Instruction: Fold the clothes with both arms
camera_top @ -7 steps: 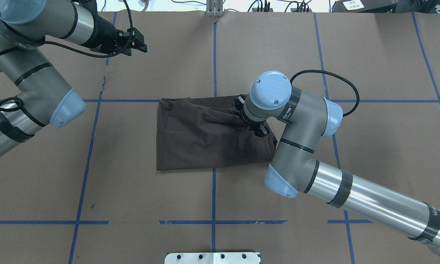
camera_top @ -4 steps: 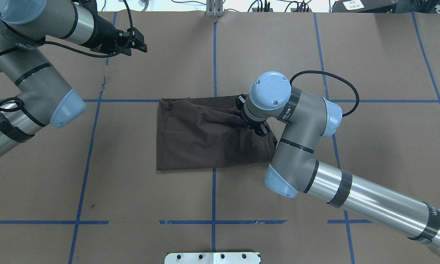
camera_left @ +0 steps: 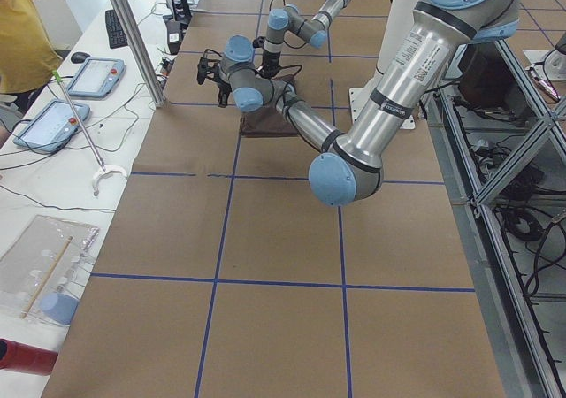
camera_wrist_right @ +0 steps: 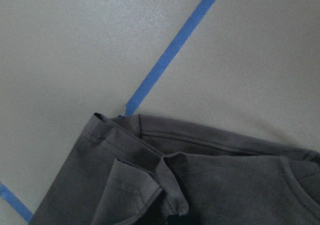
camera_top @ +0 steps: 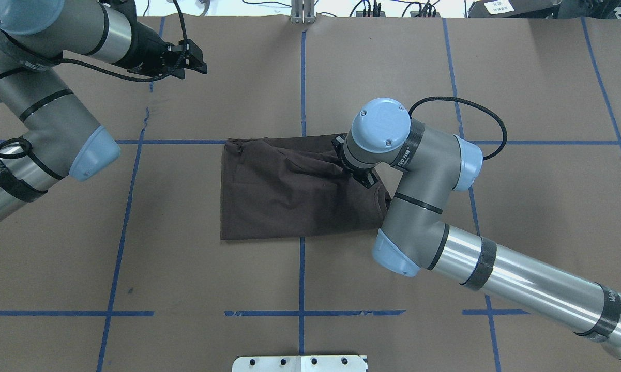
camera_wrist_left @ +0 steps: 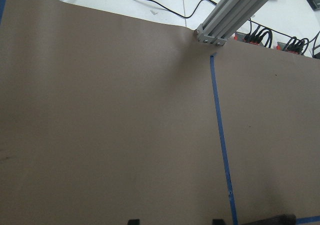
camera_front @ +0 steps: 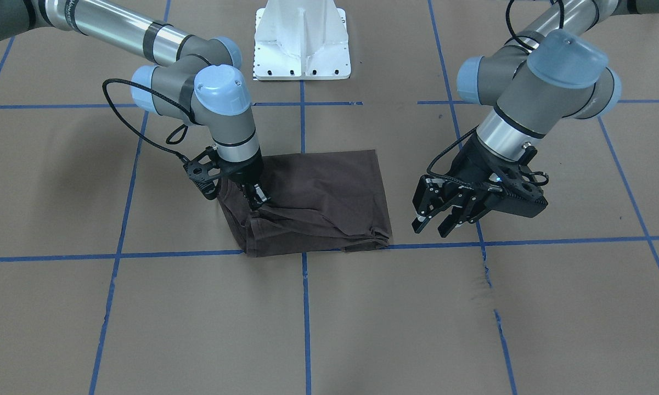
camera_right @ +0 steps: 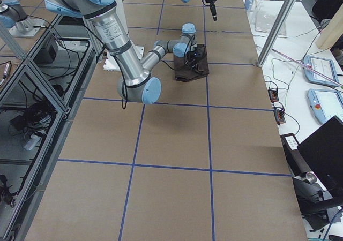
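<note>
- Dark grey-brown T-shirt (camera_top: 294,191) lies folded into a rough rectangle near the middle of the brown paper-covered table (camera_top: 522,77), across the central blue tape line (camera_top: 302,268), with its far edge along a cross line of tape.
- One layer of the cloth is pulled up into diagonal creases that run toward the right gripper (camera_front: 255,200); the front-facing view shows stacked folds bunched along the shirt's edge nearest that camera.
- Right arm (camera_top: 496,274) reaches in over the shirt's right side, wrist pointing straight down. Its fingers are pinched together on a bunched fold of the shirt, and the cloth rises to meet them.
- The right wrist camera shows stitched hems of the shirt (camera_wrist_right: 200,175) folded over each other, with tape lines on the paper beyond.
- Left arm (camera_top: 46,113) is drawn back to the far left of the table, well apart from the shirt.
- Left gripper (camera_front: 441,216) hangs above bare paper with its fingers spread and nothing between them.
- The left wrist camera sees mostly brown paper, a tape line and an aluminium post (camera_wrist_left: 235,10) at the table edge.
- A white pedestal base (camera_front: 302,44) stands at the robot's side of the table.
</note>
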